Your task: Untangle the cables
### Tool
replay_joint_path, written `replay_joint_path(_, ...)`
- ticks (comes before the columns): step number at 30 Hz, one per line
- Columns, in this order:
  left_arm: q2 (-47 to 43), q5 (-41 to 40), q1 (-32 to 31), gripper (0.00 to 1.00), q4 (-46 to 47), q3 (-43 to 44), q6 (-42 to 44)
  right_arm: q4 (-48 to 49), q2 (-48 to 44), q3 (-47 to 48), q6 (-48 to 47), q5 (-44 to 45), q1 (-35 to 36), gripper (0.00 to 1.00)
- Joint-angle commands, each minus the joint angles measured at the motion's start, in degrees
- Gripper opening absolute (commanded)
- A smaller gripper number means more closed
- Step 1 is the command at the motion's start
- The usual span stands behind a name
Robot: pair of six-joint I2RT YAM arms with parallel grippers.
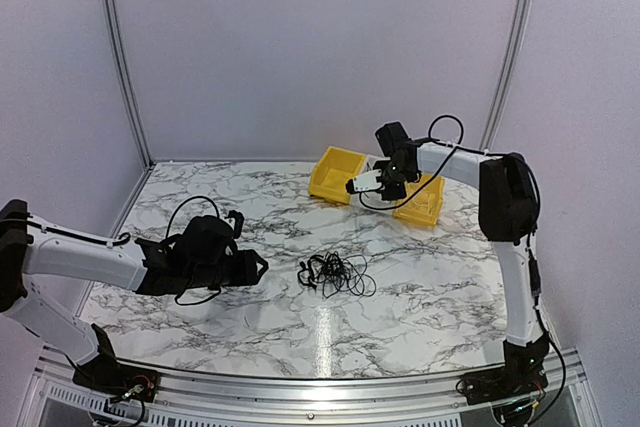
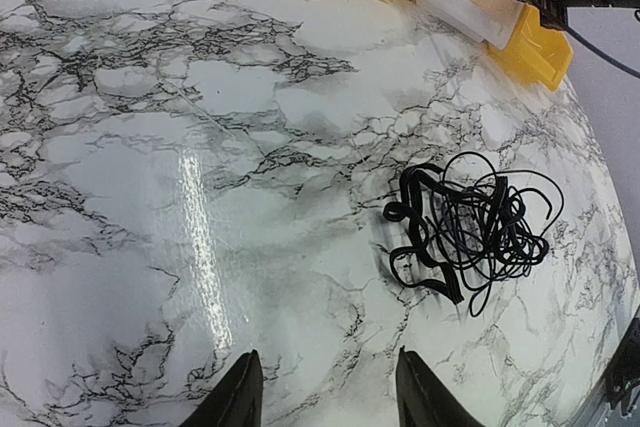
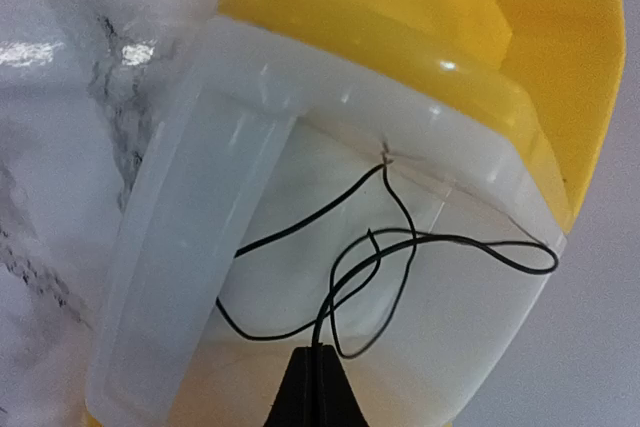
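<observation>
The cables (image 1: 337,274) lie as a small black tangle on the marble table, also seen at the right of the left wrist view as the tangle (image 2: 470,232). My left gripper (image 1: 262,267) hovers just left of the tangle, open and holding nothing; its fingertips (image 2: 250,372) show at the bottom edge of its wrist view. My right gripper (image 3: 315,349) is shut on one separate thin black cable (image 3: 400,237), which loops over a translucent white bin (image 3: 200,207). In the top view the right gripper (image 1: 388,187) hangs over the bins at the back.
Two yellow bins (image 1: 337,174) (image 1: 422,202) stand at the back of the table with the white bin (image 2: 465,9) between them. The marble table (image 1: 420,287) ends in a metal rail along the front edge. White walls enclose the back and sides.
</observation>
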Motion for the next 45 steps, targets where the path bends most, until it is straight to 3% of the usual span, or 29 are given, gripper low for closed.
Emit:
replay_joint_path(1, -1.2, -0.5, -0.2, 0.48, 0.3, 0.9, -0.2, -2.4, 2.0, 5.6, 2.3, -1.3, -1.3, 0.0)
replay_joint_path(7, -1.0, -0.5, -0.2, 0.48, 0.0, 1.3, -0.6, 0.4, 2.8, 6.5, 4.5, -2.0, -1.7, 0.03)
replay_joint_path(11, -1.2, -0.3, -0.2, 0.48, -0.2, 1.4, -0.6, -1.3, 0.6, 7.1, 5.4, -3.3, -1.9, 0.23)
replay_joint_path(19, -2.8, -1.7, -0.2, 0.5, -0.8, 0.4, 0.1, -9.7, -12.7, 5.7, 6.5, -12.2, -3.7, 0.59)
replay_joint_path(26, 0.7, -3.7, -0.2, 0.53, -6.5, 5.2, 3.5, -13.0, -22.5, -3.9, 12.7, -22.2, -4.5, 0.58)
replay_joint_path(32, 3.8, 1.4, -0.2, 0.53, -7.0, 11.5, 11.8, -9.7, -31.4, -18.7, 22.6, -40.1, -3.8, 0.47)
replay_joint_path(39, 7.1, 6.0, -0.7, 0.54, -7.2, 15.9, 13.7, -8.5, -32.6, -30.2, 27.9, -45.3, 5.5, 0.39)
replay_joint_path(40, 7.5, 4.9, -0.7, 0.57, -7.1, 16.0, 12.5, -7.8, -32.4, -31.0, 28.9, -45.9, 6.8, 0.39)
replay_joint_path(42, 8.1, 1.4, -0.7, 0.84, -8.4, 16.3, 9.2, -6.5, -31.7, -31.9, 30.8, -46.3, 9.3, 0.4)
replay_joint_path(45, 8.3, -4.2, -0.5, 0.98, -10.3, 16.2, 3.1, -4.3, -29.3, -31.5, 34.8, -45.1, 12.0, 0.43)
